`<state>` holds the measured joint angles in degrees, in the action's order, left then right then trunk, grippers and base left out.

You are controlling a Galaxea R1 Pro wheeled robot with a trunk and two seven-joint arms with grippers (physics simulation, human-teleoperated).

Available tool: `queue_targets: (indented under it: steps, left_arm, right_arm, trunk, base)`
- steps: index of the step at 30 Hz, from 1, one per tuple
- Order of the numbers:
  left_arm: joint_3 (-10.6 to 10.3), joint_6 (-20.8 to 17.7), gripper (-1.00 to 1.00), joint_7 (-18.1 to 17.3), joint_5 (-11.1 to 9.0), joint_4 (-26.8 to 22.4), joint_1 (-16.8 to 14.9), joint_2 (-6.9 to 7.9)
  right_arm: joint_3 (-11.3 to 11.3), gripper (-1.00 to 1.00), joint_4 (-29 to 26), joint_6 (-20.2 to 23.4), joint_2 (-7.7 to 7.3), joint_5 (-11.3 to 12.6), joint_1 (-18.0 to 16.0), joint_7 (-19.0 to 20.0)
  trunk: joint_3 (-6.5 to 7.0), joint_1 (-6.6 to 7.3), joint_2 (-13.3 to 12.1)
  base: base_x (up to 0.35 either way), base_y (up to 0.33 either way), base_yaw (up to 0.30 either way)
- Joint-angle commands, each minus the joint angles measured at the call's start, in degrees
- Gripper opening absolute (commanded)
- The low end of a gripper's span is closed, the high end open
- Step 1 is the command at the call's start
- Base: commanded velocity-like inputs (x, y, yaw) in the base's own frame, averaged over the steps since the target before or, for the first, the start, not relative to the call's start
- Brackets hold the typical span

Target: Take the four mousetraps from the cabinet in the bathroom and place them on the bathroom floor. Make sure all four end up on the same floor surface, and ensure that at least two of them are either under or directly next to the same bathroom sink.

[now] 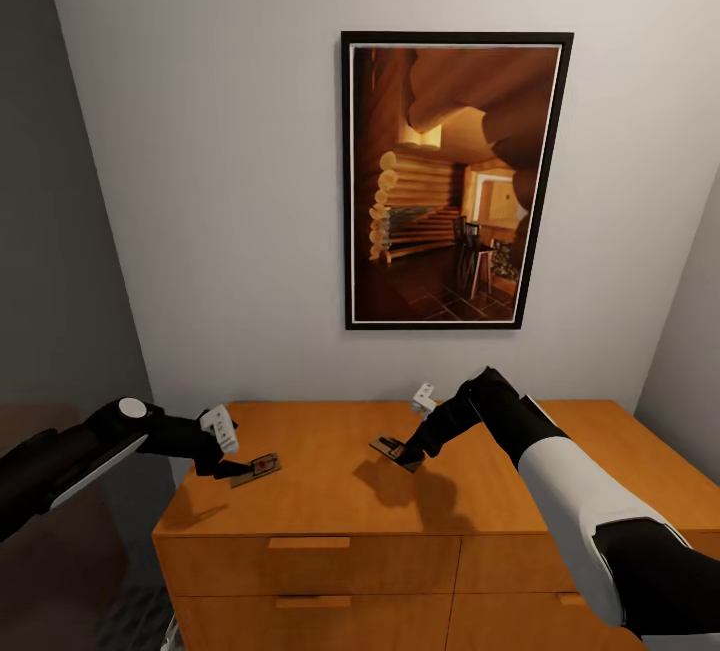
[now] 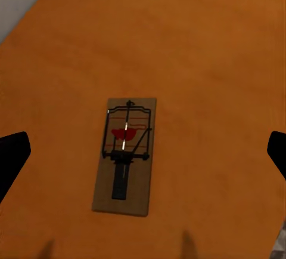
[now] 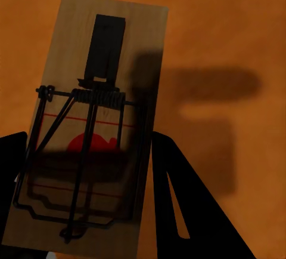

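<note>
Jaws astride 2 mousetraps [image 2: 124,154]

Smooth, satiny orange wood on the cabinet [image 1: 330,501] top — mousetraps [image 2: 125,154] of matt pale wood, dark wire.

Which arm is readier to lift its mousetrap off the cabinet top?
Right, probably: the right gripper already has its fingers flanking its mousetrap. The left gripper hangs open above the other mousetrap.
</note>
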<state>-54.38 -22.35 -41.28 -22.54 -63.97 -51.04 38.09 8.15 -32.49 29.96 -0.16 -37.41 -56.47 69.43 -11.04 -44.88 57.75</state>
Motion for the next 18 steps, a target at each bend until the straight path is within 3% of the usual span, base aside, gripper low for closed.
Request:
queue_targets:
  steps: [1, 18]
  left_arm:
    - [-0.19, -0.5, 1.0, 0.09, -0.62, -0.07, -0.11, 0.05]
    - [-0.13, -0.5, 1.0, -0.03, -0.61, -0.11, -0.12, 0.05]
  right_arm:
    - [0.11, -1.0, -0.08, 0.8, 0.0, -0.03, -0.04, 0.27]
    - [0.11, -1.0, -0.09, 0.8, -0.02, -0.03, -0.04, 0.27]
  trunk:
    - [-0.09, -0.01, 0.07]
    - [-0.09, -0.01, 0.07]
  base:
    - [0.0, 0.0, 0.0]
    - [0.049, 0.0, 0.0]
